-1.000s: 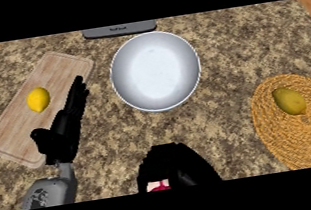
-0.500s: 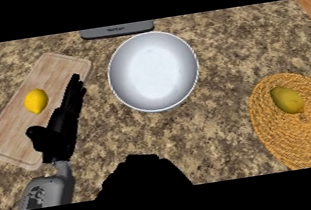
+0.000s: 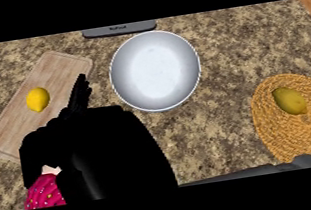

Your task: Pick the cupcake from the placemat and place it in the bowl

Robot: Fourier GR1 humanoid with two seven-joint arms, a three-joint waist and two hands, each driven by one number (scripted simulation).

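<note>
My right hand (image 3: pixel 98 151) fills the lower left of the head view, close to the camera, with its fingers curled round the cupcake (image 3: pixel 43 192). Only a pink dotted wrapper and a bit of pale frosting show at the hand's lower left edge. The white bowl (image 3: pixel 154 69) stands up and to the right of that hand, with nothing in it. The woven placemat (image 3: pixel 304 130) lies at the right and bears a yellow fruit (image 3: pixel 290 100). My left hand (image 3: pixel 80 93) is mostly hidden behind the right one; its straight fingers stick up beside the cutting board.
A wooden cutting board (image 3: pixel 50 77) lies at the left with a lemon (image 3: pixel 37 99) on it. A dark flat object (image 3: pixel 119 29) sits at the counter's far edge behind the bowl. Speckled counter shows between bowl and placemat.
My right hand has come up and to the left with the cupcake, growing large in view and covering most of the left hand. The left hand has stayed put.
</note>
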